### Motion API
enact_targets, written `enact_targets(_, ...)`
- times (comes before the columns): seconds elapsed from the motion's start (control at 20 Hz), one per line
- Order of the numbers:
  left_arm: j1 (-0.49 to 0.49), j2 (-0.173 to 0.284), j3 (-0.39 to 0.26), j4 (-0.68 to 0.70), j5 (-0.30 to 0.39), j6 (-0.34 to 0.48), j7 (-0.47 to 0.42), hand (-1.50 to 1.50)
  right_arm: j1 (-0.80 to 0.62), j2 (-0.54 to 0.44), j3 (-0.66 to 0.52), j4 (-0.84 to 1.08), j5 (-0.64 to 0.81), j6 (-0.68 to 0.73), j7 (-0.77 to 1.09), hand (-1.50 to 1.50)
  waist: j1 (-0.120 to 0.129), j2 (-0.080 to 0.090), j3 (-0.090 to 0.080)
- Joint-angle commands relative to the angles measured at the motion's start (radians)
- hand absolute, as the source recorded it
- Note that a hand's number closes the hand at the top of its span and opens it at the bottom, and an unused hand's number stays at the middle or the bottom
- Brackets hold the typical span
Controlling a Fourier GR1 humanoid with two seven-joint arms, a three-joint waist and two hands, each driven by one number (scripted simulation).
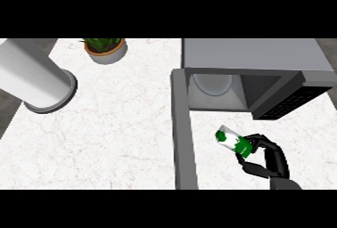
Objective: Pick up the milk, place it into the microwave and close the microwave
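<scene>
A white and green milk carton (232, 140) is held tilted above the counter, in front of the microwave's opening. My right hand (269, 159) is curled round its lower end, thumb below. The grey microwave (253, 55) stands at the back right with its cavity (217, 91) showing a pale round turntable inside. Its door (183, 133) is swung wide open, edge-on, reaching toward me just left of the carton. My left hand does not show.
A potted green plant (105, 49) sits at the back of the white marble counter (99, 133). A wide white cylinder (36, 78) leans at the far left. The microwave's dark control panel (289, 102) is right of the cavity.
</scene>
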Motion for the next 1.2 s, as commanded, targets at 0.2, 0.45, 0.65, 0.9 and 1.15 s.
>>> enact_targets(0.2,0.029,0.031,0.03,-0.102,0.132,0.04,0.047,-1.5,-0.131,0.063,0.019,0.056,0.009,0.018,-0.048,1.5,0.001,0.006,0.011)
enact_targets(0.45,0.078,0.029,0.087,-0.063,0.172,-0.043,0.028,-1.5,-0.17,0.062,0.041,0.048,0.032,-0.023,-0.031,1.5,0.0,0.003,0.009)
enact_targets(0.65,0.047,-0.037,0.026,-0.104,0.102,-0.013,0.052,-1.5,-0.261,0.06,0.049,0.028,0.045,-0.083,0.052,1.5,-0.004,0.004,0.009)
enact_targets(0.9,-0.009,0.012,0.061,-0.061,0.118,0.024,0.082,-1.5,-0.37,0.063,0.015,0.077,0.023,-0.126,0.098,1.5,0.0,0.008,0.009)
enact_targets(1.15,-0.008,0.027,0.082,-0.061,0.154,0.024,0.096,-1.5,-0.496,-0.006,0.019,0.105,0.036,-0.109,0.23,1.5,0.004,0.008,0.009)
